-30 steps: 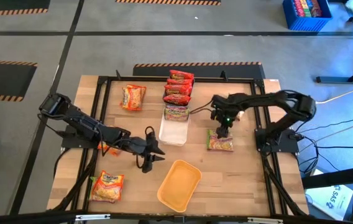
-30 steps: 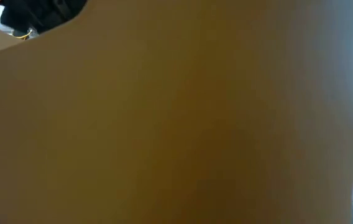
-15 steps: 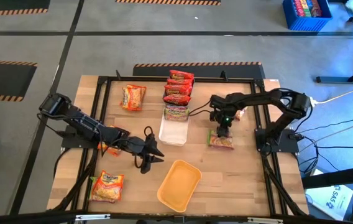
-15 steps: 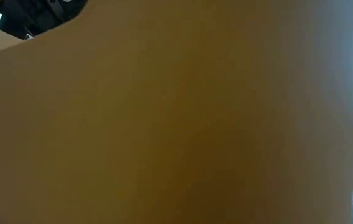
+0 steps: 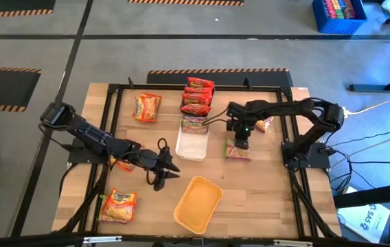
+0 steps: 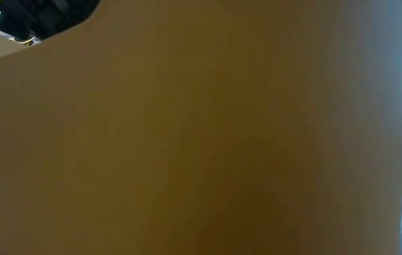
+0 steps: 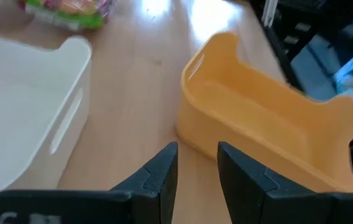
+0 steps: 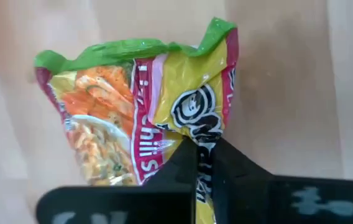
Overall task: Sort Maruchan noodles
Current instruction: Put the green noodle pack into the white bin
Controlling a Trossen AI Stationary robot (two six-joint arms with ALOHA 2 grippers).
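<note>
My right gripper (image 5: pixel 239 145) is shut on a green-and-red noodle packet (image 5: pixel 237 153) just right of the white tray (image 5: pixel 192 146). A second green-and-red packet (image 5: pixel 195 124) lies at that tray's far end, and behind it is a row of red packets (image 5: pixel 198 96). Orange packets lie at the far left (image 5: pixel 147 107) and near left (image 5: pixel 118 206). My left gripper (image 5: pixel 167 170) hovers open over bare table between the white tray and the orange-yellow tray (image 5: pixel 197 204), with nothing between its fingers (image 7: pixel 164 177). My right gripper pinches the packet's yellow printed film (image 8: pixel 196 129) between its two fingers, where the film bunches into a crease near one side. The fingers come from above, slanting down. Whether the packet is clear of the table, I cannot tell.
The orange-yellow tray's wall (image 6: pixel 201 142) fills the low view, and the room behind it shows only through its handle slot (image 6: pixel 38 21) and past its edges. A small orange thing (image 5: pixel 121 163) lies under my left arm. Black frame rails (image 5: pixel 109 123) run along the table's sides.
My right gripper has moved toward the table's left and far side, nearer the white tray. The green-and-red packet has gone with it and now lies closer to the tray than before.
</note>
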